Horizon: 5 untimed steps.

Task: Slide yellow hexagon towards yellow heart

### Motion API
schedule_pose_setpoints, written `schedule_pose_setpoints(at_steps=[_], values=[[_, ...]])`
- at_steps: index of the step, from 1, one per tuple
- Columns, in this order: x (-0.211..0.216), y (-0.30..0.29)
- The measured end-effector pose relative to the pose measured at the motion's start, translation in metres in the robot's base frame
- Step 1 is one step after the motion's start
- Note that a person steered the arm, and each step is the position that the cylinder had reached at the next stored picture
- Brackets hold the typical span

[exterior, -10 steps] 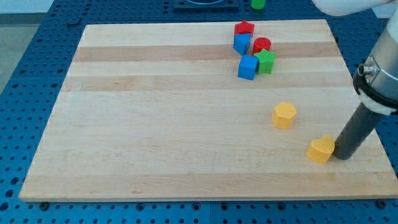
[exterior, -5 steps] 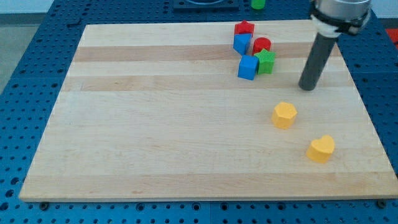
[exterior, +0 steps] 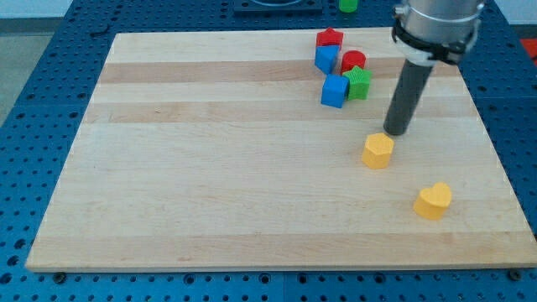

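The yellow hexagon (exterior: 378, 151) lies on the wooden board (exterior: 210, 168), right of centre. The yellow heart (exterior: 433, 201) lies lower right of it, near the board's bottom right corner, well apart from it. My tip (exterior: 395, 132) stands just above and right of the hexagon, touching or nearly touching its upper right edge. The dark rod rises from there toward the view's top.
A cluster sits near the board's top: a red star (exterior: 330, 38), a blue block (exterior: 326, 58), a red cylinder (exterior: 353, 60), a green star (exterior: 359, 82) and a blue cube (exterior: 335, 91). A green block (exterior: 347, 5) lies off the board at the top.
My tip went from beside the yellow heart up to the board's right, then down-left to the hexagon. The hexagon has shifted slightly to the left.
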<state>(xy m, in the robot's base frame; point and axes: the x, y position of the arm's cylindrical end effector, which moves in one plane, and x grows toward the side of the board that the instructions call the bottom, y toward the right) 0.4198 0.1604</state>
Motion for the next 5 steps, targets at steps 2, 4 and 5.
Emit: schedule_pose_setpoints(at_steps=[2,4,5], values=[[0.048,-0.036],[0.130,-0.038],[0.118,-0.042]])
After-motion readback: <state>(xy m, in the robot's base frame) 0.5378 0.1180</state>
